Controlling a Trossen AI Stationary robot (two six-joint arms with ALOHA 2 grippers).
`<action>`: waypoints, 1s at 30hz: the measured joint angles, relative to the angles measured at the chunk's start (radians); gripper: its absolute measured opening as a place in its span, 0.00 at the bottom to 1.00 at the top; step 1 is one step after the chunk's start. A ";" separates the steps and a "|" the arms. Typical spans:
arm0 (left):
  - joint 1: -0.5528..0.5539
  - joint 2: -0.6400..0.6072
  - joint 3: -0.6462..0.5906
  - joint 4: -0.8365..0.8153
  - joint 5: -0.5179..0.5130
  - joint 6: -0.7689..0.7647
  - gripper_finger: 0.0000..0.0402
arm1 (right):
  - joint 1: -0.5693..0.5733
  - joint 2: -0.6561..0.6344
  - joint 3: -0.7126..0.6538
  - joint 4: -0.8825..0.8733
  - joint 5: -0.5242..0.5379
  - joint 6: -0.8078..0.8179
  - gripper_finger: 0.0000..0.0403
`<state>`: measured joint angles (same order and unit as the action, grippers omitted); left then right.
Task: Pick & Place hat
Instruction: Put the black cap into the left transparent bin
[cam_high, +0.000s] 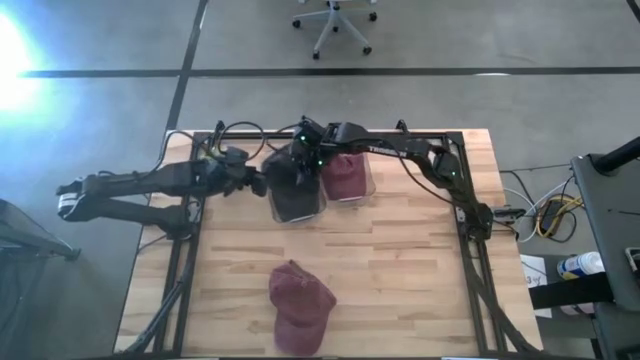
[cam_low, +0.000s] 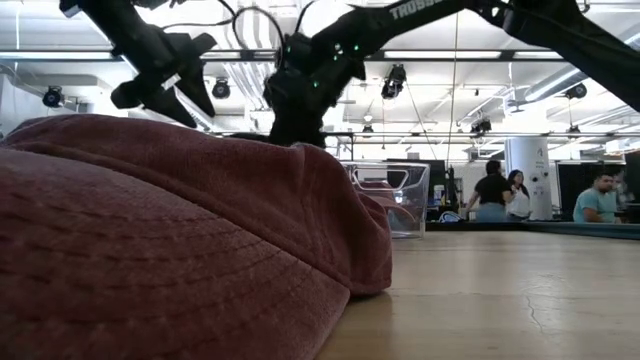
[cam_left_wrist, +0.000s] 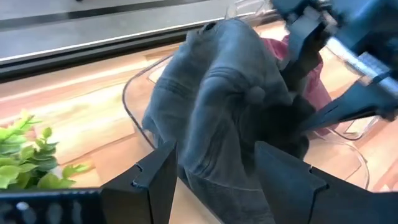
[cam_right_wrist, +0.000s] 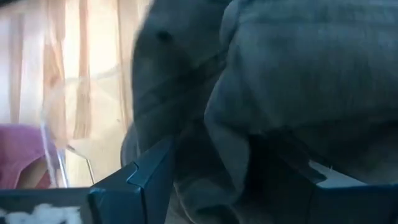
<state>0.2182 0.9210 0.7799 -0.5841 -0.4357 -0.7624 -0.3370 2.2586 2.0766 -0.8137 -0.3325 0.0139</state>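
A dark grey hat lies bunched in the left of two clear bins at the table's far middle. A maroon hat fills the right bin. Another maroon hat rests flat on the table near its front edge. My right gripper is open, slanting down onto the grey hat from the far right. My left gripper is open just left of that bin, aimed at the grey hat, with a gap between them. My right gripper comes slanting down from above at the grey hat's crown. A raised fold of the cloth stands between its open fingers. Whether the fingers touch the cloth I cannot tell. The hat lies in the bin.
Black frame rails run along the table's sides. Green leaves show beside the left arm. The bare wood between the bins and the near maroon hat is free. People stand in the room beyond the table.
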 joint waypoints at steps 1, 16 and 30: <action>0.000 0.005 0.000 0.005 0.002 0.000 0.51 | 0.001 0.005 -0.006 -0.005 -0.008 0.004 0.50; -0.005 0.025 -0.001 0.061 0.077 -0.027 0.51 | 0.036 0.071 -0.026 0.067 -0.196 -0.049 0.32; -0.006 0.091 -0.067 0.140 0.151 -0.079 0.51 | 0.038 0.119 -0.024 0.082 -0.408 0.137 0.24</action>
<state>0.2118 1.0124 0.7125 -0.4446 -0.2842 -0.8417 -0.2991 2.3780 2.0528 -0.7314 -0.7406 0.1509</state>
